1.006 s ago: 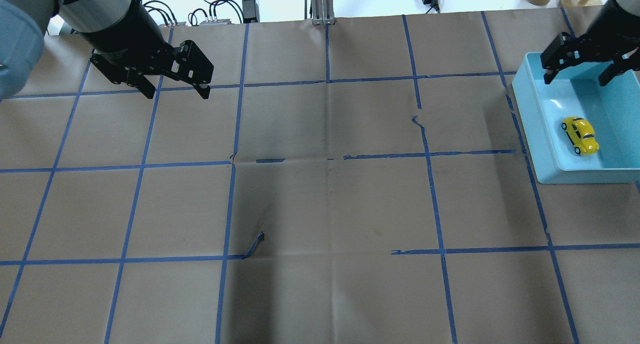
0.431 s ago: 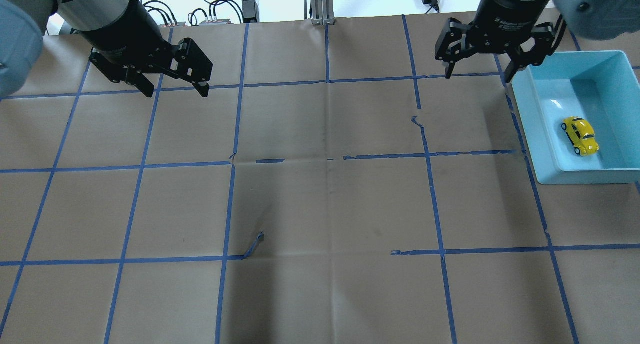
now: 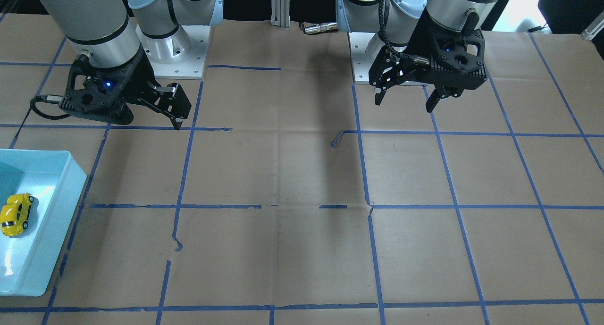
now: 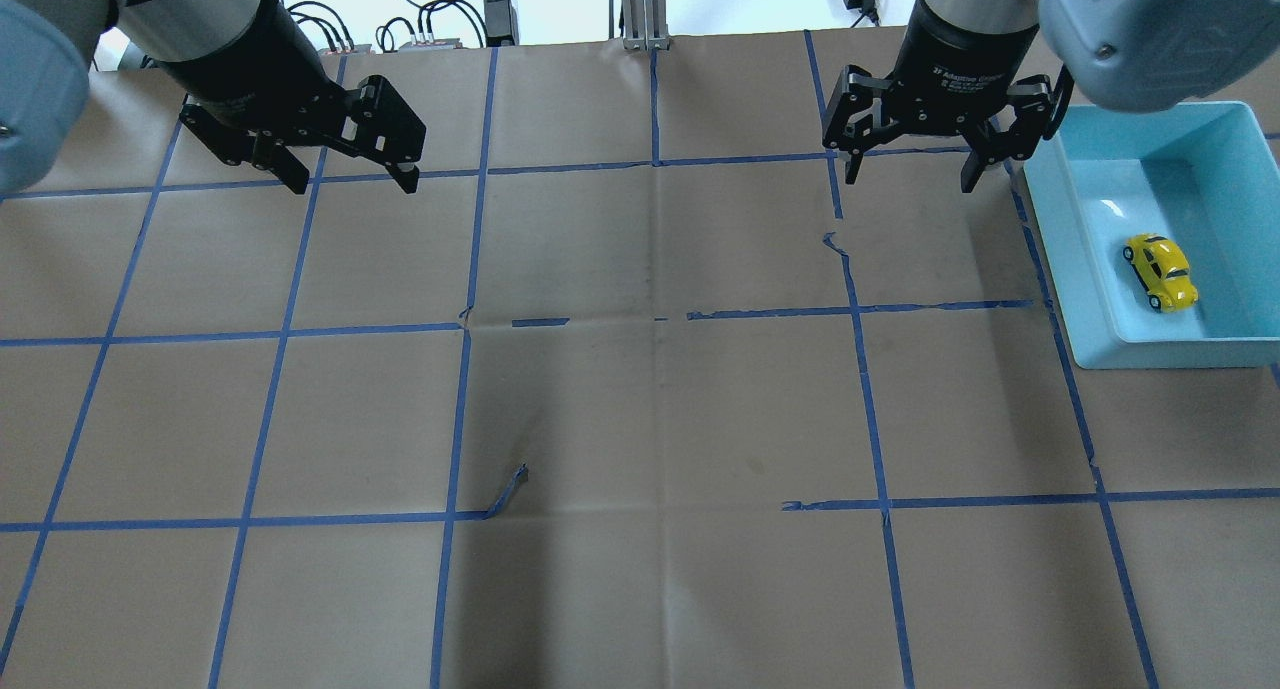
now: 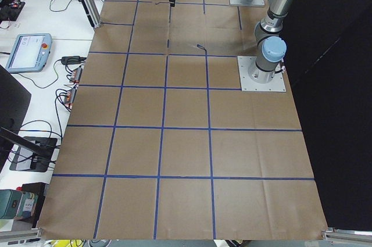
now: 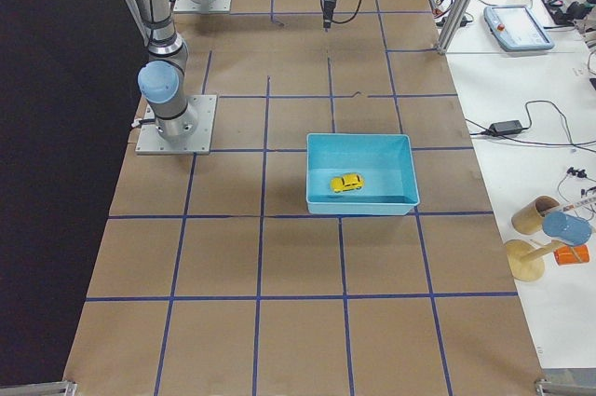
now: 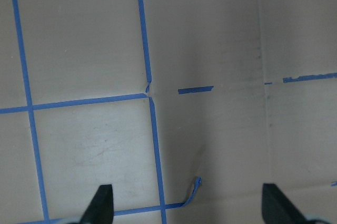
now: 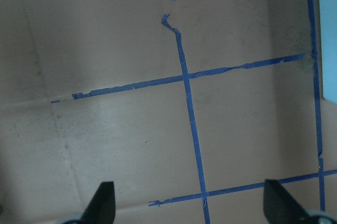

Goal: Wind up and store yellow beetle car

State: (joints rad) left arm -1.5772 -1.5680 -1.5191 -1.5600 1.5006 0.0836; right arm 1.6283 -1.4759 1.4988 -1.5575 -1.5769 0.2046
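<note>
Spotting the yellow beetle car (image 4: 1160, 271) sitting on its wheels inside the light blue tray (image 4: 1062, 269), at the right edge of the overhead view, nose pointing toward the lower right. Hovering the right gripper (image 4: 910, 177) over the brown table (image 4: 650, 419) in the upper right, just left of the tray, fingers spread wide and clasping nothing. Hanging the left gripper (image 4: 354, 184) in the upper left, well apart from the car, fingers likewise spread and bare, above the blue tape lines (image 4: 460, 319).
</note>
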